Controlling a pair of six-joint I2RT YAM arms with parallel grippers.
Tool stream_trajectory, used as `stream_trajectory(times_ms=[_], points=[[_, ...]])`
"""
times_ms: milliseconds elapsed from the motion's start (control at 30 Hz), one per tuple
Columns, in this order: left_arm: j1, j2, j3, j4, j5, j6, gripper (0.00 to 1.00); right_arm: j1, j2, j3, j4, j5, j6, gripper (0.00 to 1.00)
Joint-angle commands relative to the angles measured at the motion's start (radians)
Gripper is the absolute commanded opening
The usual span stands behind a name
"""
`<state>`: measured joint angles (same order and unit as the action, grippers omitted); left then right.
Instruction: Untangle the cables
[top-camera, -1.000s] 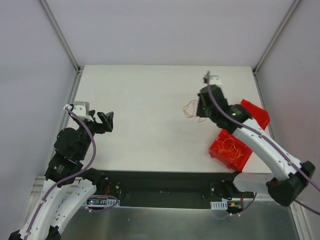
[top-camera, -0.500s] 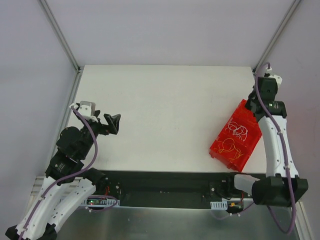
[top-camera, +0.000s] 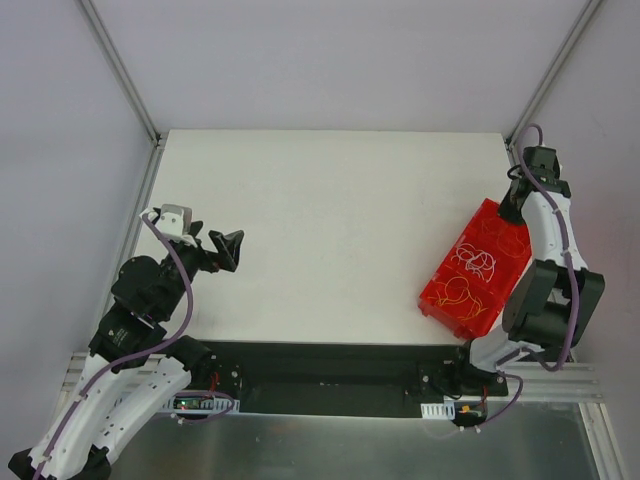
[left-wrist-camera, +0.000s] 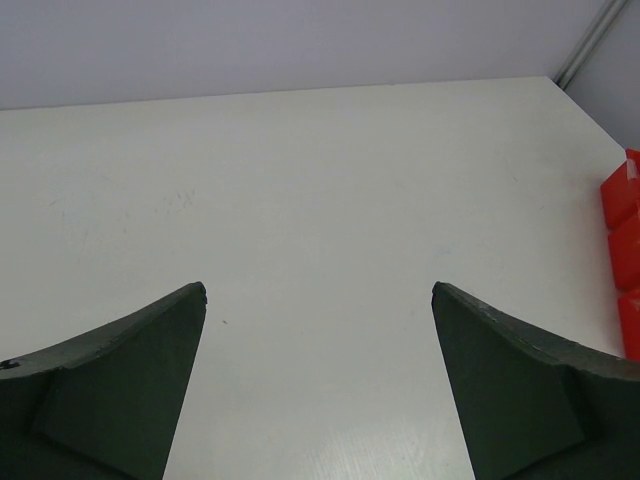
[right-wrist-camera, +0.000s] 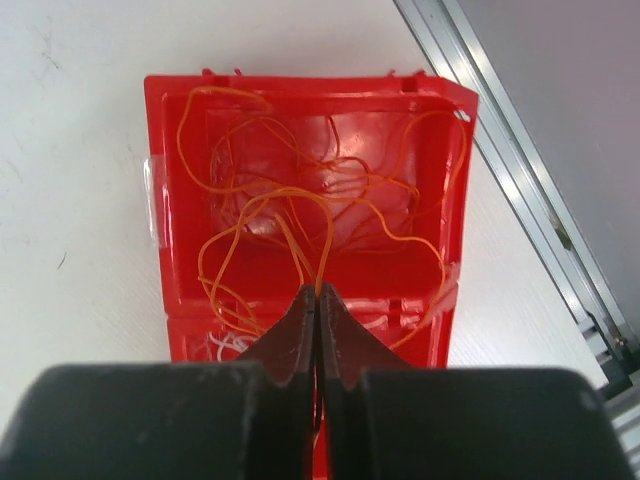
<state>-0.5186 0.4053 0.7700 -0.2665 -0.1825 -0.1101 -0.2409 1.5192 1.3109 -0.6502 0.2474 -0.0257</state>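
Observation:
The cables lie in a red bin (top-camera: 478, 272) at the table's right edge. Orange cables fill its far part, whitish cables its middle and yellow cables (top-camera: 462, 296) its near part. From the right wrist, the orange cables (right-wrist-camera: 300, 190) loop across the bin (right-wrist-camera: 160, 180). My right gripper (right-wrist-camera: 318, 290) is shut, with one orange strand pinched at its tips. From above, the right gripper (top-camera: 512, 207) sits at the bin's far end. My left gripper (top-camera: 228, 247) hangs open over the bare left side of the table, with nothing between its fingers (left-wrist-camera: 120, 380).
The bin's edge (left-wrist-camera: 625, 240) shows at the right of the left wrist view. Metal frame rails (top-camera: 135, 100) run along the table's sides, and one rail (right-wrist-camera: 520, 190) lies close beside the bin.
My right arm swung from the table's middle, where thin red cable hung beside it, to the bin's far end. My left gripper opened wider.

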Motion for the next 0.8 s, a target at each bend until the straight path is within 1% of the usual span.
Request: stream_trajectory(times_ms=[0,67,133,300,433,533,567,600,667,767], points=[[-0.015,0.001,0.014,0.039,0.02,0.026,0.95,-0.003,0.111,0.092,0.05,-0.001,-0.037,0.0],[-0.023,0.006,0.012,0.038,0.021,0.026,0.95,-0.003,0.177,0.128,0.05,0.006,-0.042,0.01],[-0.026,0.007,0.012,0.039,0.025,0.027,0.96,-0.001,0.234,0.165,0.043,-0.025,-0.062,0.01],[-0.024,0.009,0.011,0.038,0.023,0.029,0.95,0.002,0.34,0.217,0.035,-0.023,-0.089,0.02],[-0.024,0.018,0.012,0.035,0.023,0.029,0.95,0.002,0.4,0.251,0.006,-0.033,-0.088,0.02],[-0.024,0.023,0.012,0.035,0.025,0.026,0.95,0.011,0.404,0.241,-0.006,-0.062,-0.079,0.03],[-0.024,0.026,0.012,0.032,0.026,0.027,0.95,0.017,0.4,0.24,-0.008,-0.06,-0.08,0.07],[-0.024,0.029,0.012,0.033,0.028,0.026,0.95,0.025,0.389,0.24,-0.017,-0.054,-0.086,0.14],[-0.024,0.03,0.012,0.033,0.028,0.024,0.95,0.034,0.359,0.237,-0.032,-0.025,-0.088,0.32],[-0.023,0.032,0.012,0.03,0.021,0.026,0.95,0.037,0.293,0.219,-0.058,0.016,-0.066,0.54]])
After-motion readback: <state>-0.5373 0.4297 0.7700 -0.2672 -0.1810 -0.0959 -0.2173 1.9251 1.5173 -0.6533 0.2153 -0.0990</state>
